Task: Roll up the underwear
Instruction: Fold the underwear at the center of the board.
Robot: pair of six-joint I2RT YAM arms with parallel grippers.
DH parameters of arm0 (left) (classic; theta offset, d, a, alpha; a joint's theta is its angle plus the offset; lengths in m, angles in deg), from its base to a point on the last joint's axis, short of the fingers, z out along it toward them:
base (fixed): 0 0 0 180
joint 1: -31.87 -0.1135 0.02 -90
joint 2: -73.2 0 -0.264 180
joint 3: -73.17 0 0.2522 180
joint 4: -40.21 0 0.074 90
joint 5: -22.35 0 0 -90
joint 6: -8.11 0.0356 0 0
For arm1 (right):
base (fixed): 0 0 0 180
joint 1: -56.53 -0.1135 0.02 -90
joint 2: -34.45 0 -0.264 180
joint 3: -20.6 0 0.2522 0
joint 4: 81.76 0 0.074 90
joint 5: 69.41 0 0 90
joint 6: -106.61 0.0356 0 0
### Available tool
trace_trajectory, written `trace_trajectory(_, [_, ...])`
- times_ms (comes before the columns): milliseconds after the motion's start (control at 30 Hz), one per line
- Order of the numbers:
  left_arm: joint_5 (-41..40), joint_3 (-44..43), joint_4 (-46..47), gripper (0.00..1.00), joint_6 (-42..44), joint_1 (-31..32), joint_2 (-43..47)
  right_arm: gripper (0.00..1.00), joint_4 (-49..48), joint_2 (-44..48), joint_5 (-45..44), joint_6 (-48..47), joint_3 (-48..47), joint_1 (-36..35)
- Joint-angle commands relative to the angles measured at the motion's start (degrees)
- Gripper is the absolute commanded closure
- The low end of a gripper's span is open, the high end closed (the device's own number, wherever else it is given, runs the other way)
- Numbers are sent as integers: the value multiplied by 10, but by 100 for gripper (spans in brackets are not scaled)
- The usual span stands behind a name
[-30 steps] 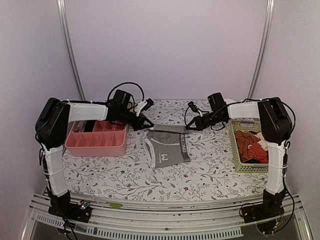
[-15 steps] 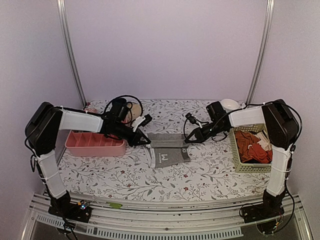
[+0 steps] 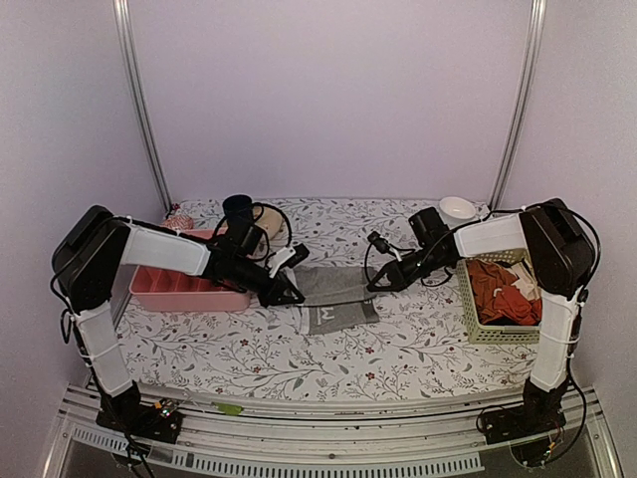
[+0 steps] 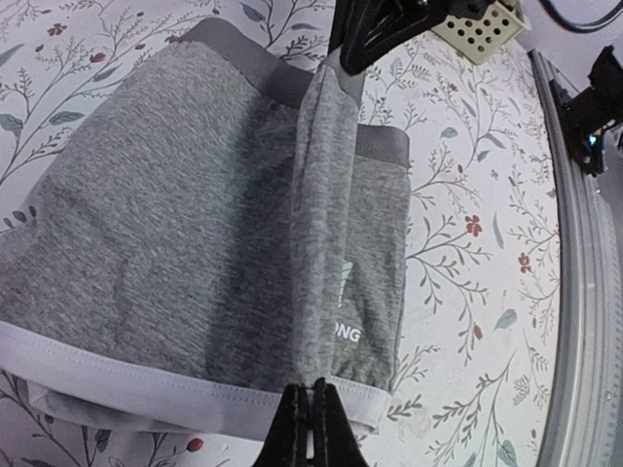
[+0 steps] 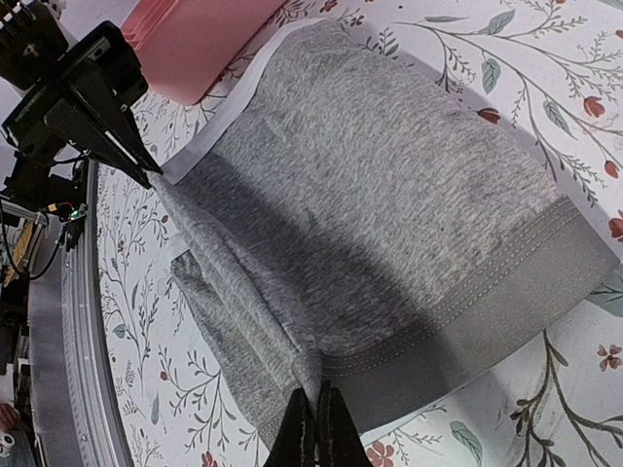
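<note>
The underwear [image 3: 333,297], grey boxer briefs with a darker waistband and pale hem trim, lies mid-table on the floral cloth. A fold of its cloth is pulled up into a taut ridge [image 4: 326,224] between both grippers. My left gripper [image 3: 292,296] is shut on the hem end of that ridge [image 4: 313,387]. My right gripper [image 3: 376,284] is shut on the waistband end [image 5: 317,389]. In the left wrist view the right gripper's fingers [image 4: 375,39] show at the far end. The underwear [image 5: 389,214] spreads flat beyond the ridge.
A pink divided tray [image 3: 184,284] stands at the left behind my left arm. A pale basket [image 3: 476,324] with orange-red garments [image 3: 498,289] sits at the right. A white bowl [image 3: 457,208] and a dark cup [image 3: 237,205] stand at the back.
Both grippers have come toward the near side and lower, carrying the far edge of the underwear over itself. The garment now looks shorter front to back.
</note>
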Motion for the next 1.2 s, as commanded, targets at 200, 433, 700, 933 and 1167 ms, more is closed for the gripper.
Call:
trace_trajectory(200, [19, 17, 16, 100, 1, 16, -5, 100, 10, 25, 7, -21, 28, -5])
trace_trajectory(433, [19, 20, 20, 100, -1, 20, -21, 100, 17, 13, 5, -32, 36, -5])
trace_trajectory(700, [23, 24, 18, 100, 6, 25, -37, 100, 27, 18, 14, -40, 33, -4])
trace_trajectory(933, [25, 29, 13, 98, 14, 36, -40, 100, 42, 21, 26, -53, 44, -13])
trace_trajectory(1167, [21, 51, -10, 77, 33, 44, -5, 80, 71, 37, 37, -57, 54, -28])
